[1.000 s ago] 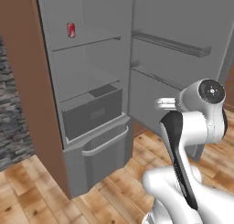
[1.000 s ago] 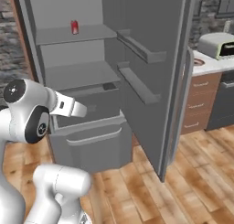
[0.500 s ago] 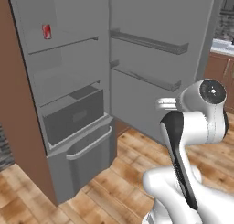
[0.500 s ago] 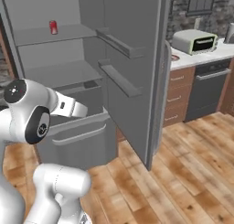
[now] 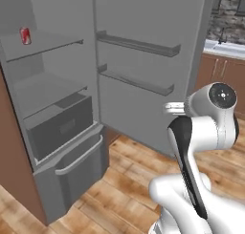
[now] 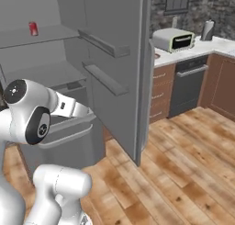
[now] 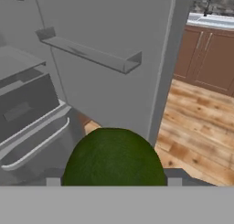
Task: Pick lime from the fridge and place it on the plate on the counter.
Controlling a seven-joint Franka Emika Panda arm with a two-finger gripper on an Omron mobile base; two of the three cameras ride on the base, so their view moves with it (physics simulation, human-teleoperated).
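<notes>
The lime (image 7: 114,159), round and dark green, sits low in the hand view between the fingertips of my gripper (image 7: 114,182), which is shut on it. The fridge (image 5: 52,113) stands open on the left, with grey shelves, a drawer (image 5: 60,128) and racks on its door (image 5: 143,61). My hand (image 5: 173,107) hangs in front of that door, outside the fridge; it shows again as the hand (image 6: 73,108) in the right base view. The white counter (image 6: 206,47) over brown cabinets runs to the right of the fridge. The plate is partly in view.
A red soda can (image 5: 25,36) stands on an upper fridge shelf. A toaster oven (image 6: 172,39) and a paper roll (image 6: 208,30) stand on the counter, with a dark oven (image 6: 188,84) below. Wooden floor (image 6: 183,173) lies open to the right.
The whole scene has slid left in both base views, so the base has moved, bringing the counter further into view. The arm holds the same pose.
</notes>
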